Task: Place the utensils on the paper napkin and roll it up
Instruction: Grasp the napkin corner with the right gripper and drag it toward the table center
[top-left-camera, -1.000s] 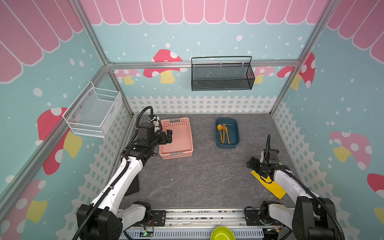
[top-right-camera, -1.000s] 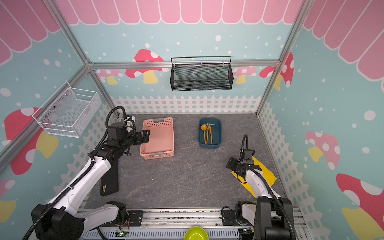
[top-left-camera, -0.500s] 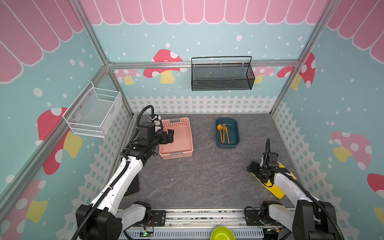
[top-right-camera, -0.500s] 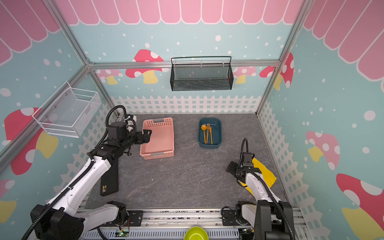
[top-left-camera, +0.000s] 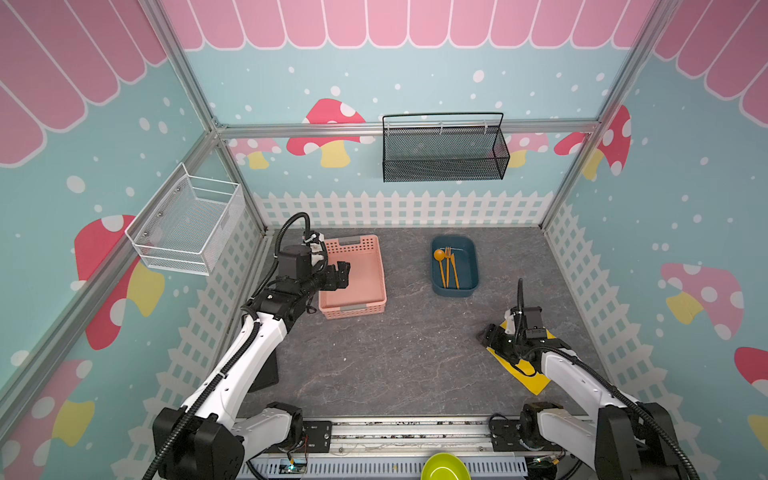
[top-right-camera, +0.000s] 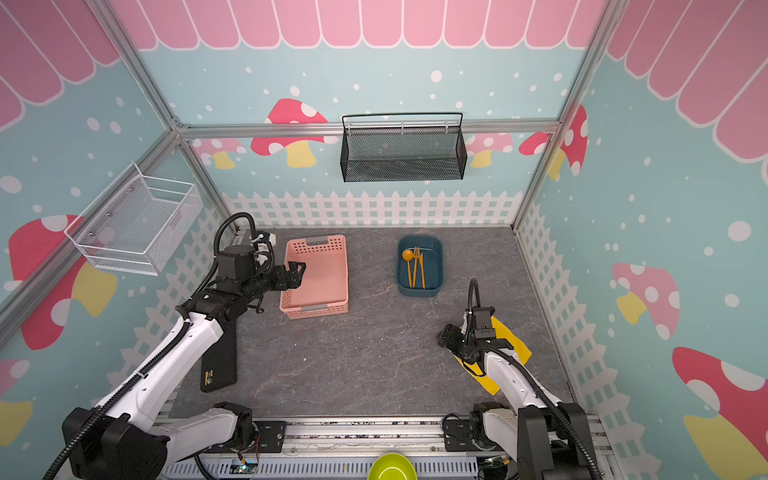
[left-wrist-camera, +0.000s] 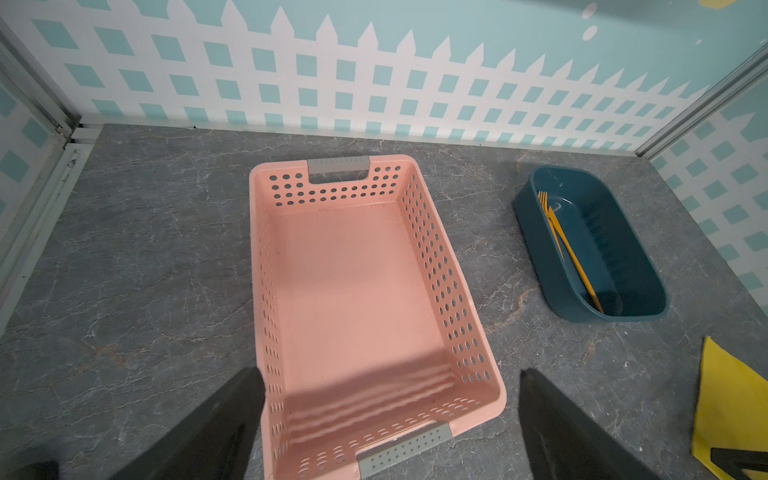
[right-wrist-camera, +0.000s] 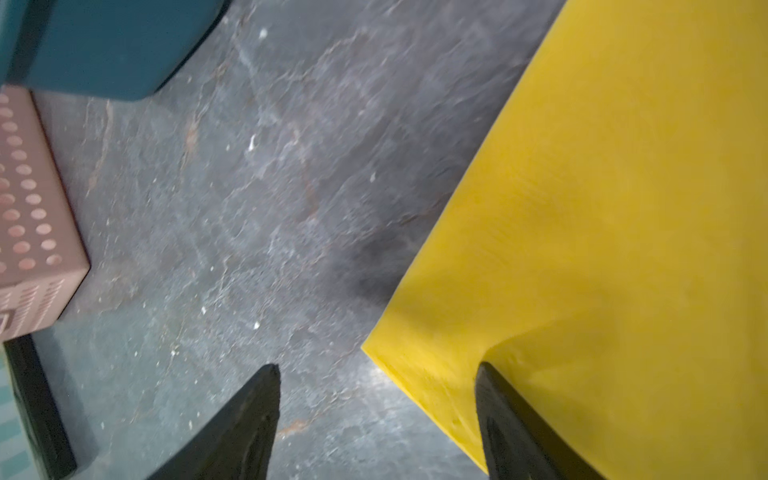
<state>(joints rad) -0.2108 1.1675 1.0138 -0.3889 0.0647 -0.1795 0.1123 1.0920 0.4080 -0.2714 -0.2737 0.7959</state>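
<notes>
Right gripper (right-wrist-camera: 378, 368) is straddling a corner of the paper napkin (right-wrist-camera: 602, 208).
Jaws gaping, empty; left gripper (left-wrist-camera: 390, 374), well away from the napkin, is hanging open, empty.

Three slim orange-yellow plastic utensils (top-left-camera: 447, 276) side by side in a dark teal oval tub (top-left-camera: 468, 257) toward the back: round-bowled spoon (top-left-camera: 439, 254), fork (top-left-camera: 448, 257), knife (top-left-camera: 454, 272), heads toward the back wall. Thin bright yellow paper napkin (top-left-camera: 532, 380) flat and unrolled on the grey tabletop (top-left-camera: 395, 353), front right, well apart from the tub, only partly in view from above.
</notes>
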